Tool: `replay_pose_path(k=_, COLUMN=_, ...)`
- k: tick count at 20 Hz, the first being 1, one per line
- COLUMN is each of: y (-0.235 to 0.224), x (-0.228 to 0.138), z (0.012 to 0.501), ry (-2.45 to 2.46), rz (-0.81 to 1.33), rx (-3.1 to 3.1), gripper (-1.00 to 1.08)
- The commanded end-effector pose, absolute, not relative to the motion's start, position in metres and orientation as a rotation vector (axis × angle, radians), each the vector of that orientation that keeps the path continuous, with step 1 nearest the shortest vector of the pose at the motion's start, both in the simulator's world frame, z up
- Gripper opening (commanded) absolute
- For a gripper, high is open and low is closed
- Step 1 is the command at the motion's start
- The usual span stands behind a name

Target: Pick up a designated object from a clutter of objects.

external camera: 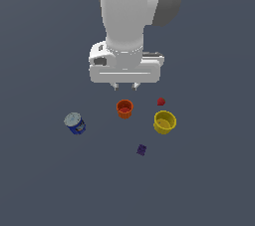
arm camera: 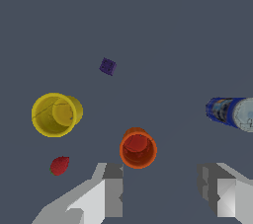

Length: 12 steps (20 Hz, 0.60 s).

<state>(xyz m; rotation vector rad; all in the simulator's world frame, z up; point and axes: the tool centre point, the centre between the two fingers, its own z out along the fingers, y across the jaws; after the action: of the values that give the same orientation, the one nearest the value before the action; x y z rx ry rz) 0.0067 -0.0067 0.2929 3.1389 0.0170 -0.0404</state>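
Gripper [external camera: 125, 86] spread above orange cup [external camera: 124, 108]

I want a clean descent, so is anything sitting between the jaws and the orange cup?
Nothing visible. The gripper hangs open above the orange cup, with bare floor between them. The yellow cup and red lump sit off toward the exterior view's right, apart from it.

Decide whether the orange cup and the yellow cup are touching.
Apart. The exterior view shows bare floor between the orange cup and the yellow cup; the wrist view shows the same gap.
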Motion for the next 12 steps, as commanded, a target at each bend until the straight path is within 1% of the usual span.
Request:
replay_pose_path(k=1, y=-0.008, x=0.006, z=0.283, ry=0.067, rz=-0.067, rx=3.121, gripper=0.28)
replay_pose_path(k=6, y=-0.012, x=0.001, z=0.253, ry=0.234, rz=-0.152, rx=3.055, gripper=0.28)
replay_pose_path(k=12, y=-0.020, x=-0.009, z=0.200, ry=0.536, rz=-0.308, rx=2.919, gripper=0.28)
